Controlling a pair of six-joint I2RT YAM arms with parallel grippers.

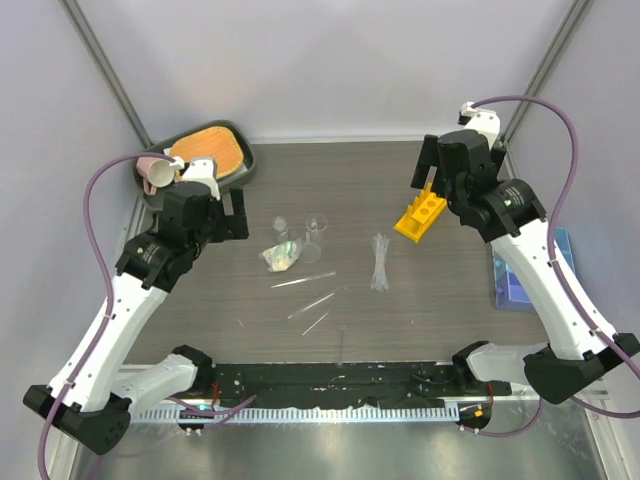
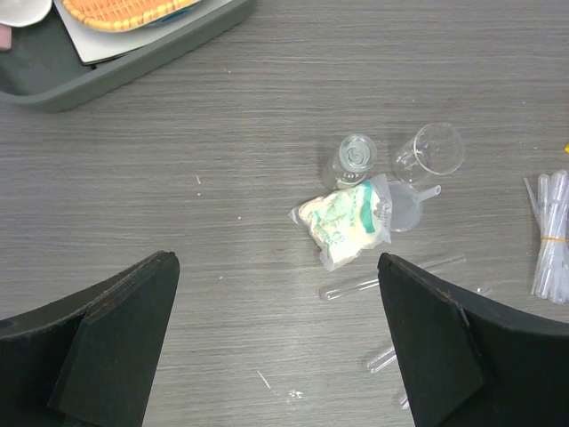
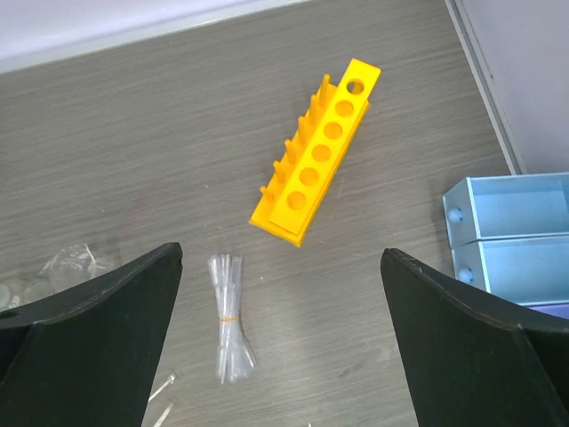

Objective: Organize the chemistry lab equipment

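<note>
My right gripper [image 3: 277,258], jaws spread and empty, hangs over the grey table [image 3: 133,133]. The yellow-orange plastic test tube rack with round holes [image 3: 318,160] lies just toward twelve o'clock, long axis running one to seven. My left gripper [image 2: 276,260], also released, sits well apart.
</note>
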